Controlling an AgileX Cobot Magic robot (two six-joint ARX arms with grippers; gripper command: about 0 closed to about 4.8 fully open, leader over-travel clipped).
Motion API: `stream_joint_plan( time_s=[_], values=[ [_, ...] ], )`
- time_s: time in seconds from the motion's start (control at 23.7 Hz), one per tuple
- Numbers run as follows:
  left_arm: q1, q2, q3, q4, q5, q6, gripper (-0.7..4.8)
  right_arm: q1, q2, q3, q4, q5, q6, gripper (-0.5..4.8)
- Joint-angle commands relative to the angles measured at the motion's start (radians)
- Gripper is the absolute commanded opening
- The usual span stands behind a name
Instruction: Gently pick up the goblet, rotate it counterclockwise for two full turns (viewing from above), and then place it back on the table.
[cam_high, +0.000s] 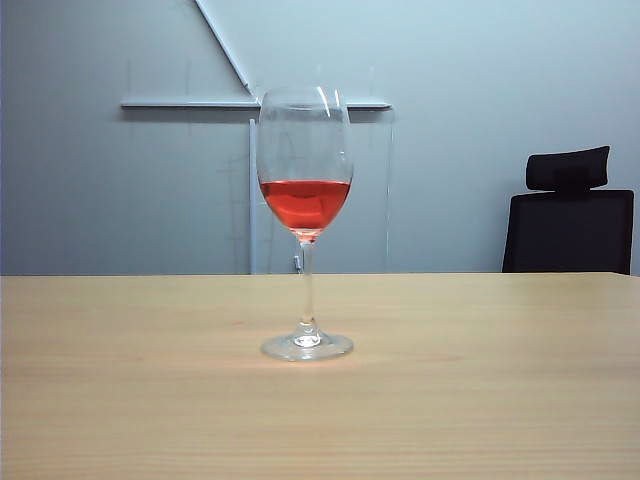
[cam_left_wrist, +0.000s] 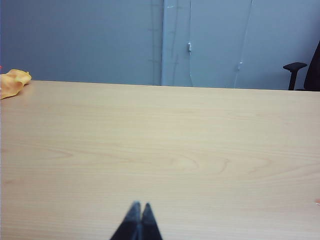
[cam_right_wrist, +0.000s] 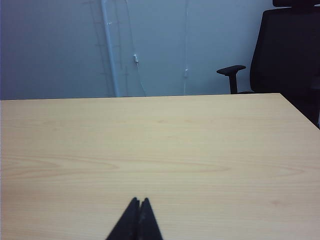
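Note:
The goblet (cam_high: 305, 220) stands upright in the middle of the table (cam_high: 480, 400) in the exterior view, clear glass with red liquid in the lower part of its bowl, its round foot flat on the wood. Neither arm shows in that view. In the left wrist view my left gripper (cam_left_wrist: 139, 205) hovers low over bare table (cam_left_wrist: 160, 140), its two dark fingertips pressed together, holding nothing. My right gripper (cam_right_wrist: 139, 200) looks the same in the right wrist view, shut and empty above the table (cam_right_wrist: 150, 145). The goblet appears in neither wrist view.
A crumpled yellow cloth (cam_left_wrist: 12, 82) lies at the table's far edge in the left wrist view. A black office chair (cam_high: 570, 215) stands behind the table on the right, also seen as the chair (cam_right_wrist: 290, 50) in the right wrist view. A grey wall lies behind.

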Motion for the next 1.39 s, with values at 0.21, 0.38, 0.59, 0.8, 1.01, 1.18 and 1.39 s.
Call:
stream_joint_plan(
  time_s=[0.21, 0.38, 0.59, 0.8, 1.01, 1.18, 1.39],
  values=[
    [-0.001, 0.000, 0.003, 0.009, 0.001, 0.006, -0.05, 0.000, -0.002, -0.004, 0.012, 0.004, -0.001, -0.07],
    [-0.026, 0.001, 0.002, 0.009, -0.005, 0.006, -0.05, 0.002, -0.002, -0.004, 0.030, -0.017, 0.023, -0.07],
    [-0.181, 0.015, 0.002, 0.010, -0.022, 0.006, -0.05, 0.006, 0.000, -0.003, 0.082, -0.072, 0.154, -0.05],
    [-0.409, 0.118, 0.002, 0.009, -0.022, 0.006, -0.05, 0.006, 0.003, 0.063, 0.091, -0.099, 0.156, 0.01],
    [-0.537, 0.174, 0.002, -0.001, -0.018, 0.006, -0.05, 0.007, 0.158, 0.137, 0.098, -0.227, 0.049, 2.43],
    [-0.540, 0.173, 0.002, 0.000, -0.018, 0.006, -0.05, 0.113, 0.545, 0.166, 0.330, -0.360, -0.051, 3.93],
    [-0.540, 0.173, 0.002, 0.000, -0.019, 0.006, -0.05, 0.359, 1.011, 0.260, 0.524, -0.354, -0.199, 4.40]
  ],
)
